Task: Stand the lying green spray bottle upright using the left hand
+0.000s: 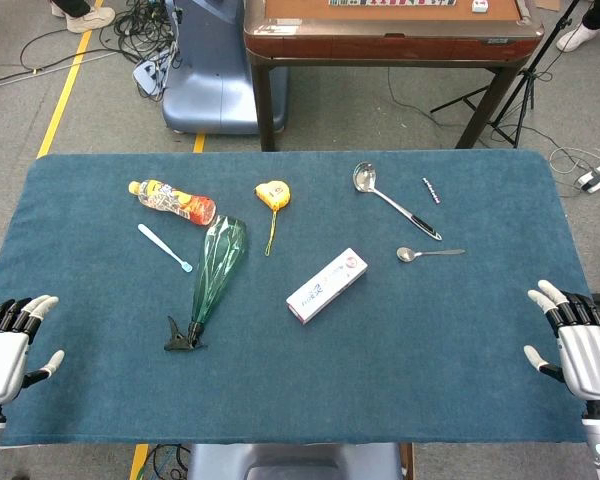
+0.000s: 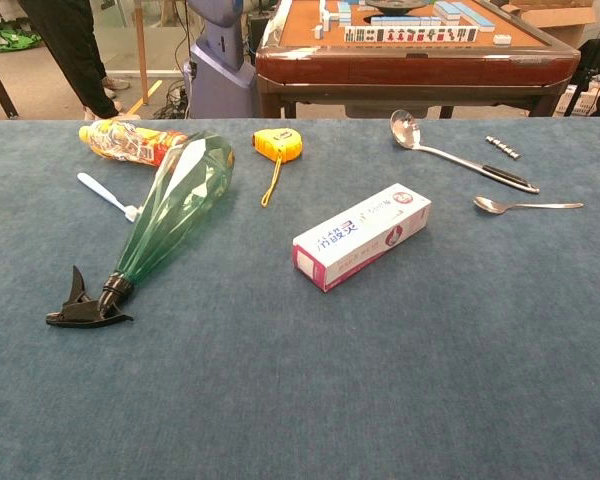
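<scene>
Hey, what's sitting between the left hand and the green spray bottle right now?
Nothing: in the head view only bare blue cloth separates the left hand from the green spray bottle. The chest view doesn't show the hand.

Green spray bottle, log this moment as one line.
green spray bottle: lying, untouched | left hand: open, table edge | right hand: open

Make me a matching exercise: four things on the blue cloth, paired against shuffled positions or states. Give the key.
Things:
1. green spray bottle
2. yellow tape measure
3. ladle
4. toothpaste box

Descriptions:
A. strap trailing toward the robot
B. lying, black trigger head nearest the robot
C. white and pink, near the cloth's middle
D. bowl at the far end, dark handle

Pairs: 1-B, 2-A, 3-D, 4-C
</scene>
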You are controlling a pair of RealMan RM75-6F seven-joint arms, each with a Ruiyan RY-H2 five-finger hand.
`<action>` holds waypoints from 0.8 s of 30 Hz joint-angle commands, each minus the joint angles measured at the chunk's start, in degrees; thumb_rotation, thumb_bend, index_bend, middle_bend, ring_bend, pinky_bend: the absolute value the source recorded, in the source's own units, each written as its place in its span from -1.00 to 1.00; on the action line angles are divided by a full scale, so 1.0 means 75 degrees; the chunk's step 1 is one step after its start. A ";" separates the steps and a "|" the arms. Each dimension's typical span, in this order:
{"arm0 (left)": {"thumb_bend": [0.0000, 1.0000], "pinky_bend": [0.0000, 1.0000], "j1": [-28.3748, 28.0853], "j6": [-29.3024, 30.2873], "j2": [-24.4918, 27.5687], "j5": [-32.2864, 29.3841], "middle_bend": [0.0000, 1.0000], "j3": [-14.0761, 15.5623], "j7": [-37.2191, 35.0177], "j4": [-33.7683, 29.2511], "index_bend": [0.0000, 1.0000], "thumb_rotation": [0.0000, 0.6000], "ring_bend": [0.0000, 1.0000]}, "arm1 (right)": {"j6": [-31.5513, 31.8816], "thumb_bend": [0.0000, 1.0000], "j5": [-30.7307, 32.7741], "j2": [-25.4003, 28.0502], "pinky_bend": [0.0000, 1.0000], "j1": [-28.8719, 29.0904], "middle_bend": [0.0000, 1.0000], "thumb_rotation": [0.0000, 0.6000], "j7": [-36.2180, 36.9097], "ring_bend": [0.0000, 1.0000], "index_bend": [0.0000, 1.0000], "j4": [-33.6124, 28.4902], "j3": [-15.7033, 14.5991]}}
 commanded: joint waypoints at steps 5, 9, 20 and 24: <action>-0.47 -0.83 0.0006 0.0013 0.0011 0.0039 -0.66 0.0030 -0.0050 0.0040 -0.69 1.00 -0.73 | 0.0043 -0.63 0.0000 0.0006 -0.68 -0.0036 -0.71 1.00 0.0028 -0.73 -0.60 0.0006 -0.0001; -0.47 -0.83 -0.0072 0.0021 0.0053 0.0319 -0.66 0.0076 -0.0446 0.0152 -0.66 1.00 -0.71 | 0.0075 -0.62 -0.0044 0.0012 -0.68 -0.0028 -0.71 1.00 0.0060 -0.73 -0.60 0.0004 0.0019; -0.47 -0.72 -0.0381 -0.0108 0.0219 0.0790 -0.63 0.0110 -0.1051 0.0432 -0.57 1.00 -0.62 | 0.0099 -0.61 -0.0105 0.0110 -0.68 0.0006 -0.71 1.00 0.0070 -0.73 -0.64 -0.0074 0.0067; -0.47 -0.72 -0.0537 -0.0219 0.0297 0.0906 -0.63 0.0097 -0.1161 0.0423 -0.57 1.00 -0.63 | 0.0104 -0.60 -0.0121 0.0144 -0.68 0.0015 -0.71 1.00 0.0080 -0.73 -0.64 -0.0101 0.0078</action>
